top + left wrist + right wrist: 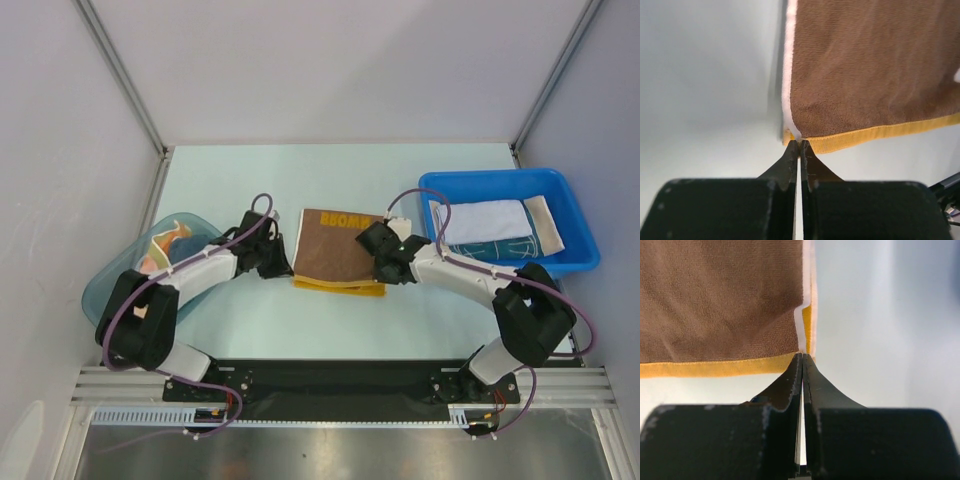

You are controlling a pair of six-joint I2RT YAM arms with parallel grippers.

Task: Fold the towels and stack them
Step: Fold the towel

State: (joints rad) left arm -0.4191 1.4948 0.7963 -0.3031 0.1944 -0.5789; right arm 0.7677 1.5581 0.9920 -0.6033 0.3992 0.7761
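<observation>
At the near left corner of the brown towel [870, 65], clenched with the left jaws, tips pinching the cloth where a white edge meets the yellow layer [880, 134]. Same at the near right corner with the right jaws, likewise clamped on cloth. Lies flat and folded at mid counter [400, 170], brown terry on top, yellow showing along the near edge. Carries yellow lettering at the far edge, upside down from above, not surely readable. Rightward, in the blue bin [578, 212]: a folded white towel [490, 220], a dark teal cloth with thin white lines, plus a cream cloth [548, 225]. Leftward, in the translucent teal tub [105, 285]: an orange-and-white cloth [165, 248].
</observation>
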